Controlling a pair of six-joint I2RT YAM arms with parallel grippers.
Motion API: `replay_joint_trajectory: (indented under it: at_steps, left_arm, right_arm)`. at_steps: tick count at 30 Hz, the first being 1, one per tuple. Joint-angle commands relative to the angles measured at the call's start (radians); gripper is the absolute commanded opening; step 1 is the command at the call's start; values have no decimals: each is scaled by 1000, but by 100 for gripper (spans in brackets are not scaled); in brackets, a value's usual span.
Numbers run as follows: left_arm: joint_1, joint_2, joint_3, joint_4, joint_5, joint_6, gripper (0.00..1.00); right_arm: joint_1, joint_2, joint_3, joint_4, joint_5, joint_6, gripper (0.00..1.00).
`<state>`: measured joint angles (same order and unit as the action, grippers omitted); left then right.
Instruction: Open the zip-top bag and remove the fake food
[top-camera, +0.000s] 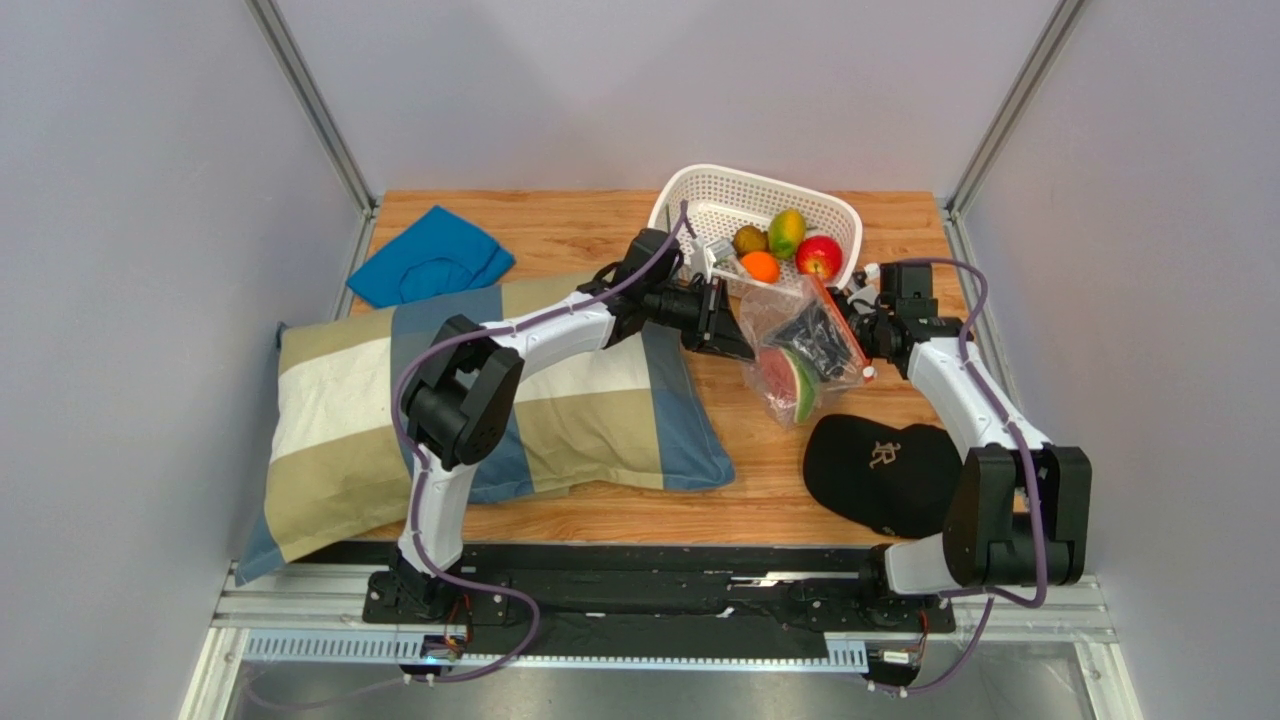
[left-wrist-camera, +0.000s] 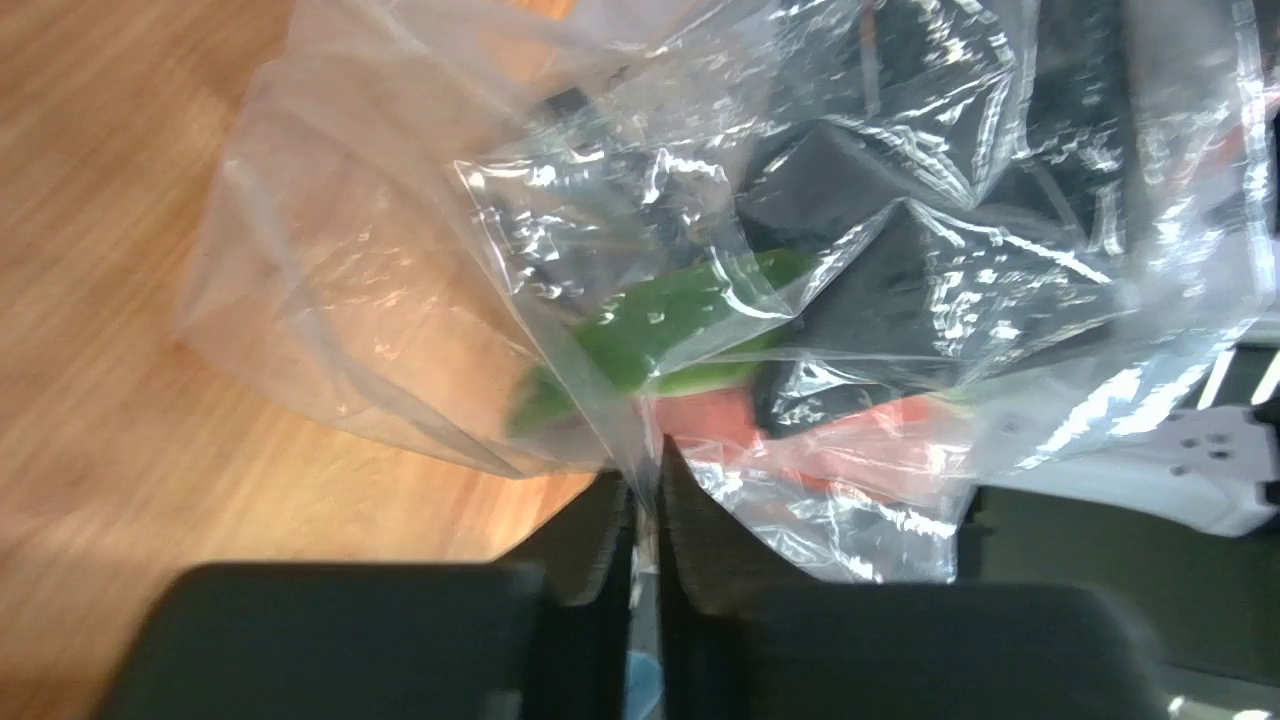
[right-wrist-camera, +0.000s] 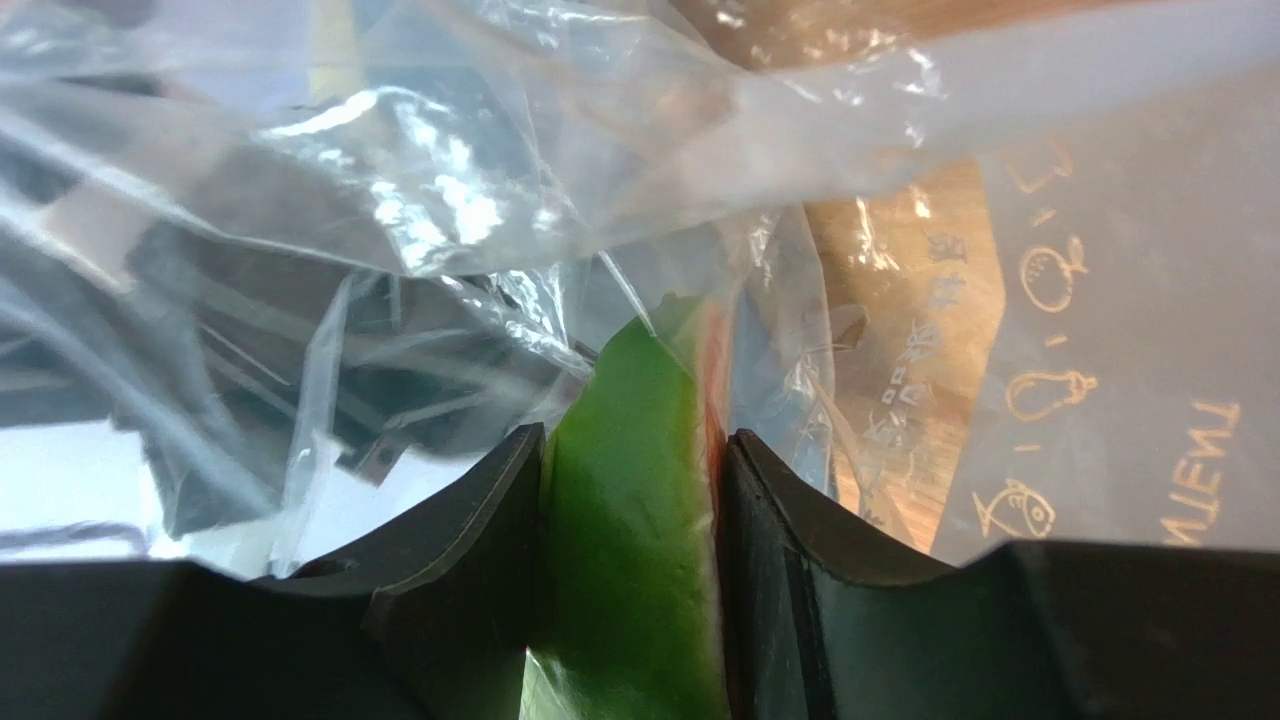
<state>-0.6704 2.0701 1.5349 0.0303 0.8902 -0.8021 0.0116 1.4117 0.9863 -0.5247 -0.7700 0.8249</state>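
The zip-top bag (top-camera: 793, 338) is being held up, crumpled, between the two arms just in front of the white basket (top-camera: 706, 195), its orange-red zip strip (top-camera: 845, 339) facing the right arm. Inside it the watermelon slice (right-wrist-camera: 624, 600) is sitting between the jaws of the right gripper (right-wrist-camera: 631, 444), which is clamping the green rind at a middling width; whether film is lying between pad and rind I cannot tell. The left gripper (left-wrist-camera: 646, 477) is pinching a fold of clear film, jaws almost together, likely anchoring the bag so the slice can be drawn out against it. The basket is holding an orange (top-camera: 759, 266), a red apple (top-camera: 819, 257) and a mango (top-camera: 786, 231). A striped pillow (top-camera: 496, 398), a blue cloth (top-camera: 428, 255) and a black cap (top-camera: 879, 473) are lying on the wooden desk (top-camera: 766, 483), with plain grey walls (top-camera: 631, 90) enclosing it.
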Motion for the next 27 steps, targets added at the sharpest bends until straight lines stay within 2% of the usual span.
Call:
replay_joint_trajectory:
  at_steps: [1, 2, 3, 7, 11, 14, 19, 22, 24, 25, 27]
  left_arm:
    - [9, -31, 50, -96, -83, 116, 0]
    - [9, -39, 77, -197, -127, 157, 0]
    - [11, -54, 91, -246, -172, 241, 0]
    - [11, -71, 125, -410, -383, 363, 0]
    - [9, -82, 78, -396, -451, 379, 0]
    - [5, -87, 27, -354, -458, 379, 0]
    - [-6, -97, -10, -331, -471, 405, 0]
    - [-17, -91, -10, -348, -458, 429, 0]
    - [-26, -107, -24, -323, -412, 435, 0]
    - [-26, -116, -47, -267, -328, 429, 0]
    - [-21, -139, -55, -241, -263, 386, 0]
  right_arm:
    - [-2, -65, 18, -3, -55, 25, 0]
    - [-4, -63, 31, -29, -46, -9, 0]
    - [-2, -63, 69, -64, -29, -36, 0]
    - [-2, -51, 220, -310, 118, -191, 1]
    - [-38, -46, 346, -417, 275, -256, 0]
    - [-44, -77, 359, -396, 314, -219, 0]
    - [-55, -140, 295, -216, 212, -127, 0]
    - [-58, -123, 301, -75, 19, -119, 0]
    - [-42, -90, 325, -78, -83, -138, 0]
    - [-36, -56, 339, -99, -104, -154, 0]
    - [-16, -40, 363, -180, -85, -240, 1]
